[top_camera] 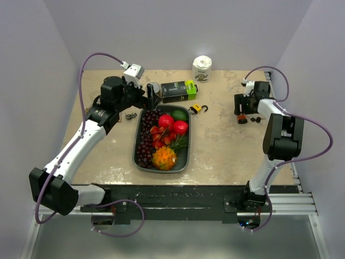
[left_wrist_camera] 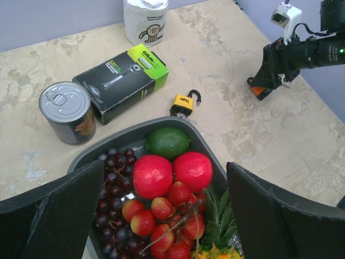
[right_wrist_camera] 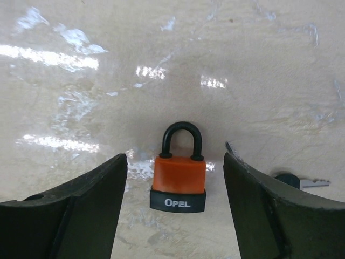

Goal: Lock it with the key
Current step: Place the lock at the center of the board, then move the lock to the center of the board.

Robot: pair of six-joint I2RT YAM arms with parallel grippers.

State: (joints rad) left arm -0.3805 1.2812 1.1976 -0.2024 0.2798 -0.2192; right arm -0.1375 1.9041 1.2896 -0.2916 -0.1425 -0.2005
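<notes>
the right fingers (right_wrist_camera: 70, 216) stand apart on either side of an orange padlock (right_wrist_camera: 179, 175), not touching it. the padlock lies flat on the desk (top_camera: 226, 145), shackle closed. a key (right_wrist_camera: 302, 182) lies just beside it, partly hidden behind one finger. the left fingers (left_wrist_camera: 54, 216) are spread wide and empty above a grey tray (left_wrist_camera: 81, 159) holding dark grapes (left_wrist_camera: 110, 178), a lime (left_wrist_camera: 167, 142), two red fruits (left_wrist_camera: 153, 176) and strawberries (left_wrist_camera: 161, 216). just beyond the tray lies a yellow padlock (left_wrist_camera: 183, 102), shackle open, with a can (left_wrist_camera: 67, 110), a razor box (left_wrist_camera: 121, 81) and a white roll (left_wrist_camera: 144, 19) nearby. the desk is mottled beige; pale lilac walls (top_camera: 178, 27) enclose it.
</notes>
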